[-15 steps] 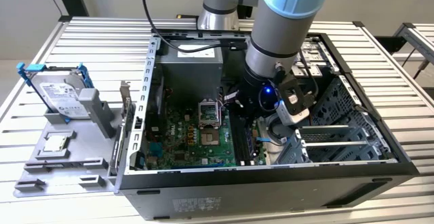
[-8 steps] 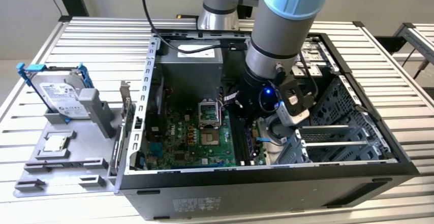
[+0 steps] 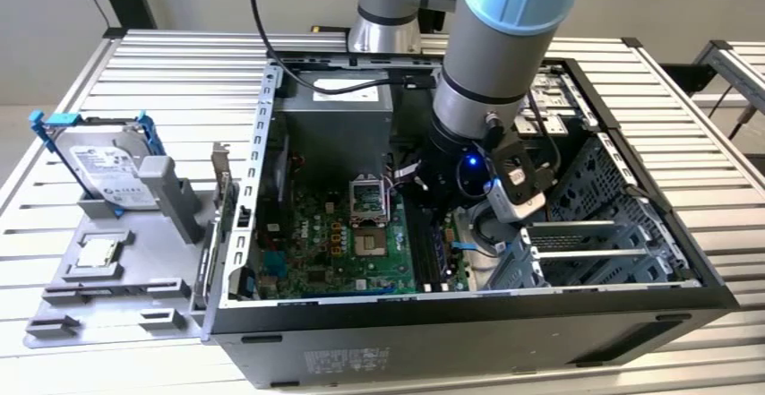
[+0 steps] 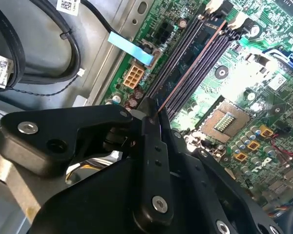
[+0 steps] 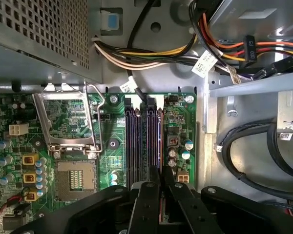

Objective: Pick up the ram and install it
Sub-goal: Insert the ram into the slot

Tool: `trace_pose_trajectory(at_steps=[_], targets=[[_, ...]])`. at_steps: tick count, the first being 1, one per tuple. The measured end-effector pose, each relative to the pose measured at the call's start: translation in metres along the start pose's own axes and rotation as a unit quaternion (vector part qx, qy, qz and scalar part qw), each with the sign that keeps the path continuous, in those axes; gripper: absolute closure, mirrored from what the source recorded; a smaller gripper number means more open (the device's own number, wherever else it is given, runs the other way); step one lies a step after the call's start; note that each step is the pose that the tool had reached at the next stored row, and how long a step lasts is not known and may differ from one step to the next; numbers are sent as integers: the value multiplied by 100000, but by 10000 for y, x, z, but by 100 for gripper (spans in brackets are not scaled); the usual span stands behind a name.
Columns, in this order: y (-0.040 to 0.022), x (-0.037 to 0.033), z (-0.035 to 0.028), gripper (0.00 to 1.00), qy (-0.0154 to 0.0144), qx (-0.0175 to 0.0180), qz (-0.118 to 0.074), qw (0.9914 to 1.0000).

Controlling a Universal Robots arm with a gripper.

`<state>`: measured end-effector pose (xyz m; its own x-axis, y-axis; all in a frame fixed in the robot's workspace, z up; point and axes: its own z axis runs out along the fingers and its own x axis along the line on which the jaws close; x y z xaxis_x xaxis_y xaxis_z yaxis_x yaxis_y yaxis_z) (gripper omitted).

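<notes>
One gripper held the ram edge-on, directly over the memory slots.
In the exterior view the arm reached down into the computer case. In both wrist views the fingers were closed on the thin stick, its long axis parallel to the slots, just above them.
</notes>
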<state>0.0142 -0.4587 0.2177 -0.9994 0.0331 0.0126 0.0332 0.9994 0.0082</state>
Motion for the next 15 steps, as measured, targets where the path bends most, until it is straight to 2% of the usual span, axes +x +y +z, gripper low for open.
trace_pose_trajectory(at_steps=[8, 12, 15], targets=[[1, -13, 7, 100, -57, 52, -893, 99996], [0, -14, 65, 100, -218, 31, -936, 99995], [-2, -14, 97, 100, -215, 84, -951, 99995]])
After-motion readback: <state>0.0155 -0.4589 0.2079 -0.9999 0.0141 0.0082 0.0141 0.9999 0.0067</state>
